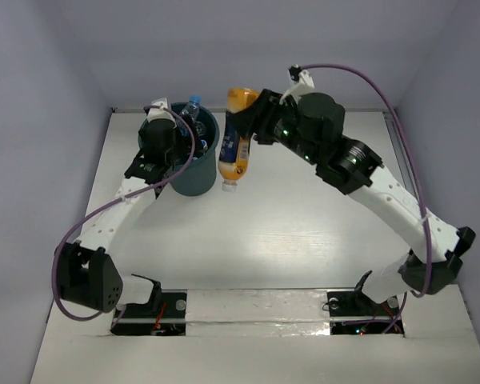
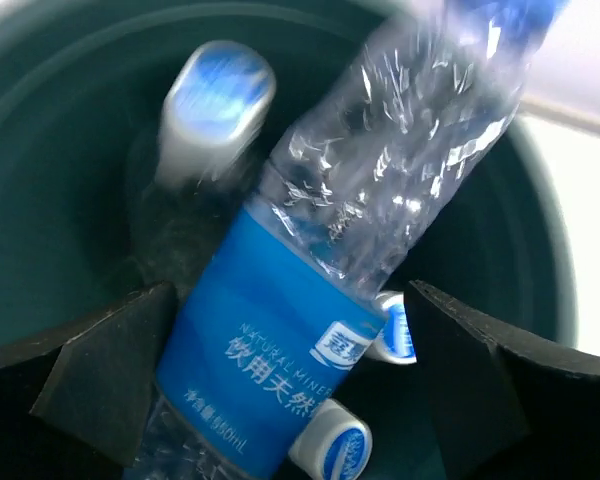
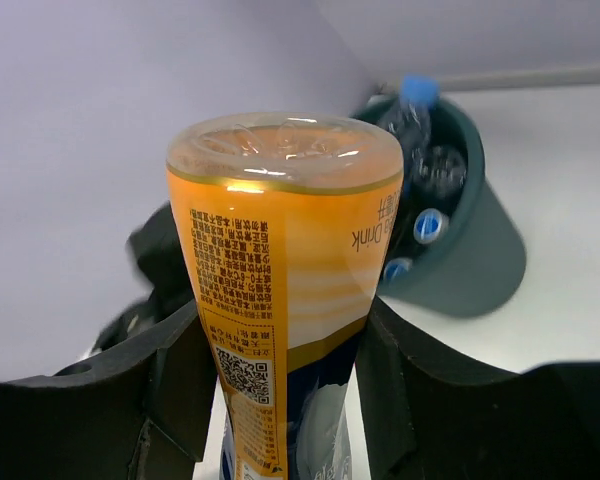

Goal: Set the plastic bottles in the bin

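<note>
several done: blue-label bottle (image 2: 280, 370) leaning inside bin (image 1: 194, 180), beside other capped bottles (image 2: 330, 450).
left gripper (image 2: 290, 290): jaws wide apart over bin mouth, gripping nothing.
right gripper (image 3: 285, 330): clamped on orange bottle (image 1: 236, 144), cap down, just beside bin's right rim.
remaining: apparently only orange bottle.
room: open table (image 1: 304, 232) right of bin; mouth crowded by left gripper.

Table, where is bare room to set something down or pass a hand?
Bare: the wide middle of the table, from the bin to the near edge. Crowded: the far left, with the left gripper over the bin and the orange bottle beside it.
</note>
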`<state>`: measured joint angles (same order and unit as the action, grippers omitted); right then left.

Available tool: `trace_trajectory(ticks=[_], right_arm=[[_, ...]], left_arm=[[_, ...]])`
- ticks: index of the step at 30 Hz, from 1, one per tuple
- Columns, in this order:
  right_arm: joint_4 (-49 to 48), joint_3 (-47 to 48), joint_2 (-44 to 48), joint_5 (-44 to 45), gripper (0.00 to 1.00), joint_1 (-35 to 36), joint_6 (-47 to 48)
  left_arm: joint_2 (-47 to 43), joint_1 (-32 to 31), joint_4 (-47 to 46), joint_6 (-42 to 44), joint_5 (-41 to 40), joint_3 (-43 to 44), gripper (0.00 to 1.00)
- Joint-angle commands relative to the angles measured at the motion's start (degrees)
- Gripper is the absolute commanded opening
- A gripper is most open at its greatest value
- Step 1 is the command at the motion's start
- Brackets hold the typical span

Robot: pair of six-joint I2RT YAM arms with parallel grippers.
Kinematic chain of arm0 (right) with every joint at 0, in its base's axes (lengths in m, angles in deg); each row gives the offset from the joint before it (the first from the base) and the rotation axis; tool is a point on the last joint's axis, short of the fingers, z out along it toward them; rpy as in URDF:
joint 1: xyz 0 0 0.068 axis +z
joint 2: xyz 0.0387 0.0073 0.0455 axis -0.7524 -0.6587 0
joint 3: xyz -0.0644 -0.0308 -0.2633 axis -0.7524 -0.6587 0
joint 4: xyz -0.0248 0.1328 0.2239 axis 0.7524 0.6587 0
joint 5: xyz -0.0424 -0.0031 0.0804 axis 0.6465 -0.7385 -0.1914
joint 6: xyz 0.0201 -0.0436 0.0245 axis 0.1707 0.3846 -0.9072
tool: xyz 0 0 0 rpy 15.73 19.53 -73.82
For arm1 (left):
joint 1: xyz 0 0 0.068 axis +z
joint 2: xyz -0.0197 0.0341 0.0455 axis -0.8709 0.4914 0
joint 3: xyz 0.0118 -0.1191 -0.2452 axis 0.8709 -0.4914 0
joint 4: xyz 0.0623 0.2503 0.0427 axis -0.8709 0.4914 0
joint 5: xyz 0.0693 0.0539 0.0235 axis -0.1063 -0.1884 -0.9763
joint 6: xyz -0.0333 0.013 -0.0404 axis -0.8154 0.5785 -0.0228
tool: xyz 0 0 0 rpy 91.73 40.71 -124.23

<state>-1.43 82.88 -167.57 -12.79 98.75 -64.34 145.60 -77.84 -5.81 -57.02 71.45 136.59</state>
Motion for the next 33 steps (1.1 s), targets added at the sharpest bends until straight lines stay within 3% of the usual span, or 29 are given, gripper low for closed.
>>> trace_trajectory(ticks=[1,9,16,21,27,31,33], right_arm=[[-2.45,9.61,-5.86,4.93,0.54,0.23,2.66],[-6.85,21.32,-20.53,10.12,0.52,-2.67,-0.94],[-7.64,34.06,-32.39,14.43,0.52,-3.90,-1.65],[-8.26,40.57,-39.26,21.54,0.52,-3.90,-0.51],[-11.86,40.40,-45.06,25.50,0.53,-0.21,8.01],[-10.20,37.69,-45.60,25.95,0.63,2.42,9.17],[-12.03,31.72,-42.63,25.42,0.67,3.04,8.38]], left_arm=[[-8.44,0.14,-6.70,-0.40,-1.48,-1.32,0.99],[-20.40,0.14,2.07,-2.16,-0.69,4.72,0.99],[-22.86,0.14,7.80,-6.37,2.02,11.16,0.99],[-27.34,0.14,8.94,-12.35,6.68,5.21,0.99],[-34.12,0.14,12.97,-15.61,8.10,-0.79,0.99],[-34.56,0.14,16.50,-15.34,7.49,0.61,0.99],[-34.21,0.14,18.86,-15.00,6.43,2.88,0.99]])
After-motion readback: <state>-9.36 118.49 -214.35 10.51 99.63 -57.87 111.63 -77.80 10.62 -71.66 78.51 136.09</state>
